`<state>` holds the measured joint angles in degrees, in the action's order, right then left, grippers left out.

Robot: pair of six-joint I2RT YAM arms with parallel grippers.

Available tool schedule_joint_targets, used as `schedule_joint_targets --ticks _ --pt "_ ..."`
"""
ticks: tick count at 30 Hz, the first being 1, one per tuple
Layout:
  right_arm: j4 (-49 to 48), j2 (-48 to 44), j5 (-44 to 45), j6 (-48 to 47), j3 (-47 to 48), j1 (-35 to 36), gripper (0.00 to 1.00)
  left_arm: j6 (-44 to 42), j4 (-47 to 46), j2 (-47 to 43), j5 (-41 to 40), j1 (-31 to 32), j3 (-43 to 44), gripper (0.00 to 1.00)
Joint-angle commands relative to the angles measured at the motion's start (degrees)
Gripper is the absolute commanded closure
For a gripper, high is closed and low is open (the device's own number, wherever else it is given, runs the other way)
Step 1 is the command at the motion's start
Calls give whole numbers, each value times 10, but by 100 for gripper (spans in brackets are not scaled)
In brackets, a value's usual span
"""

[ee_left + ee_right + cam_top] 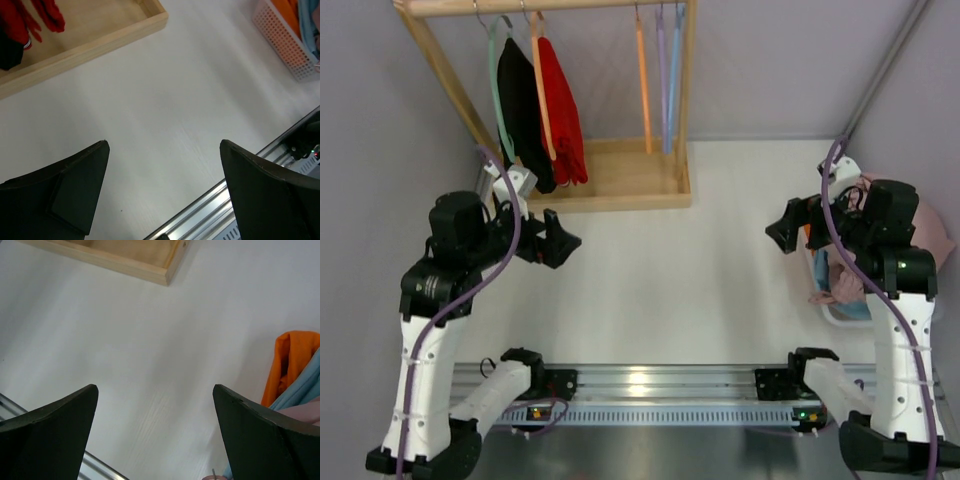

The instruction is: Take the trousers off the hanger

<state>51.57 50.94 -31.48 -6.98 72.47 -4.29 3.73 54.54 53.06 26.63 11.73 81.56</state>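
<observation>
Near edge: arm bases behind rail (650, 385). Mid-table (670, 290), left gripper (570, 240) spread wide, nothing between fingers. Right gripper (775, 232) likewise released, empty. Far right, by right arm: basket (835, 315) with trousers (938, 240) heaped among blue and orange cloth, partly hidden by arm. Far left: rack (620, 190), hanger (643, 90) bare on rod, left of lilac and blue hangers; red garment (565, 110) further left.
</observation>
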Motion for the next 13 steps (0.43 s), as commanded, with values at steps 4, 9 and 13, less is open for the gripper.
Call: schedule_joint_targets --ticks 4,9,13 --pt "-31 -30 12 -24 -33 24 1 -65 47 -75 -65 -50 -63 1" --pt "-33 -48 12 -26 -57 26 1 -82 57 -84 -139 -51 -56 1" --pt "-32 -60 18 -28 -66 26 1 -81 57 -81 -149 -57 -52 1"
